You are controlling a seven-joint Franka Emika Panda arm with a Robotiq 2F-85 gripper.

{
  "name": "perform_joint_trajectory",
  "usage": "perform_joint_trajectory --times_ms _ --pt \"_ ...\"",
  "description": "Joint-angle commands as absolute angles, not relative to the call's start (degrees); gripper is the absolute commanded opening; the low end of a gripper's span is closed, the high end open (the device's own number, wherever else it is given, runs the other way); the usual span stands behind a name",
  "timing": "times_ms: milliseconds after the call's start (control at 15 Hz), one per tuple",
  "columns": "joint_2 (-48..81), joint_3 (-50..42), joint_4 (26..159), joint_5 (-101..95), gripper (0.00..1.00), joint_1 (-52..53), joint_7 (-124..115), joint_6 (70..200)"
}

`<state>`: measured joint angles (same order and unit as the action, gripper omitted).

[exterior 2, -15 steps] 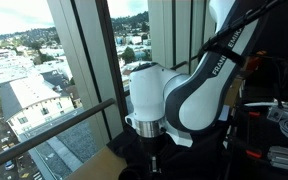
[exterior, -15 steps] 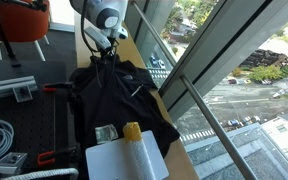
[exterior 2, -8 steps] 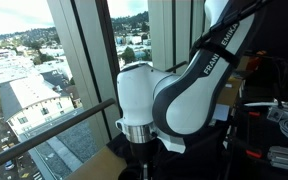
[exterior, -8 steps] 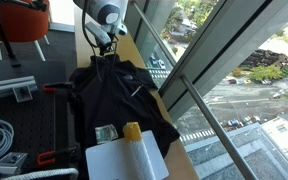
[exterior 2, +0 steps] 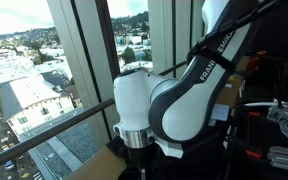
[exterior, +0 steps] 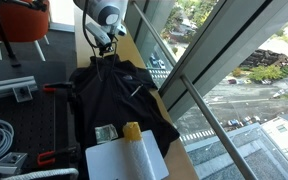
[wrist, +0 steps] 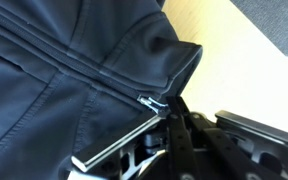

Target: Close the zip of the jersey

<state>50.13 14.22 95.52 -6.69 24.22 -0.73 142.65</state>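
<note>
In the wrist view we begin at the left, where the large black soft-fabric jersey [wrist: 34, 110] fills the frame. Its thin dark zip line [wrist: 84, 77] enters from the left edge and runs rightward and a little downward, and its two sides are joined along all the length we can see. Following that line to the right, we reach the small pale pull [wrist: 154, 101], lying by the upper edge of the stand-up black collar [wrist: 174, 58]. It sits right at the tips of the dark Robotiq gripper [wrist: 164, 116], which comes in from the bottom of the view. The pull therefore lies straight ahead of the jaws, touching them or nearly so, and the zip's long axis trails away from the gripper to the left. The jaws look drawn close together about the pull, but we cannot tell whether they actually pinch it. We judge that little travel remains. Any further pull would have to follow the zip's own axis, rightward up the collar toward the pale wooden tabletop [wrist: 239, 40], not across it, or the soft fabric will bunch. In an exterior view the gripper [exterior: 102, 52] stands at the collar end of the jersey [exterior: 119, 95], well apart from the white sheet with a yellow piece [exterior: 119, 160] at the hem.
</note>
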Motion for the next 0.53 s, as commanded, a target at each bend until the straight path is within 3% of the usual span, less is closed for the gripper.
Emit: perform_joint_trajectory --times_ms 0,467 --pt "51.11 14.83 93.35 -5.35 0.0 24.61 -0.48 141.87" --pt "48.87 13.88 97.13 -5.55 0.0 23.18 -0.45 143.05"
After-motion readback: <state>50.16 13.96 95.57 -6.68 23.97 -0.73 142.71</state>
